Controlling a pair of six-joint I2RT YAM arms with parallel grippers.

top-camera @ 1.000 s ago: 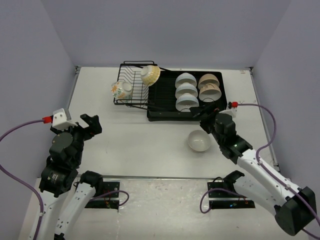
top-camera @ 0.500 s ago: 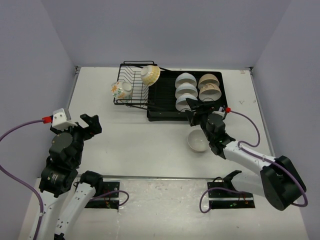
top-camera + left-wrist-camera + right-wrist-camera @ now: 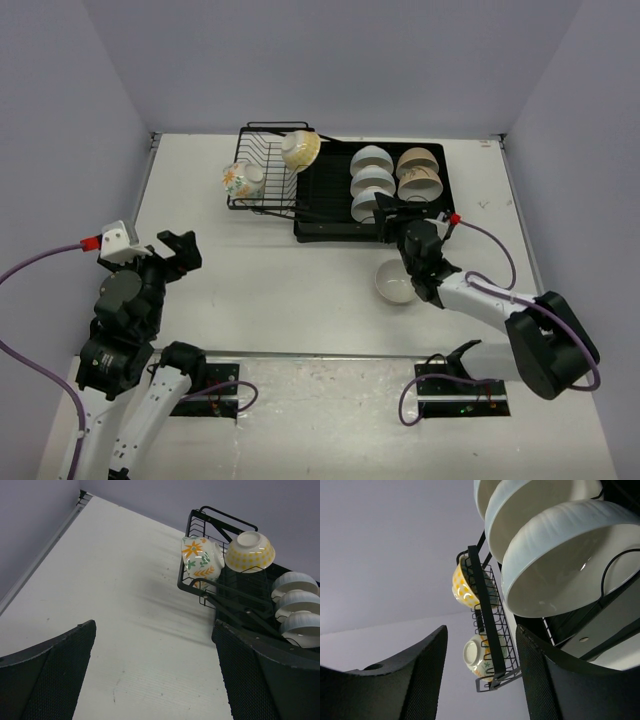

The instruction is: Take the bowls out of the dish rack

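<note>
Bowls: seven in dish rack, one on table; left pincer, right pincer apart

Black dish rack, bowls standing inside, one white bowl on table

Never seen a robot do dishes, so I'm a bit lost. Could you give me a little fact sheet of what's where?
Dish rack: far side of table, wire basket left, tray right
In basket: yellow patterned bowl, flowered bowl
In tray: three white bowls in a row, beige bowls beside them
On table: one pale bowl, outside the rack
Left hand: open, empty, away from the rack
Right hand: open, empty, facing the nearest white bowl
</note>
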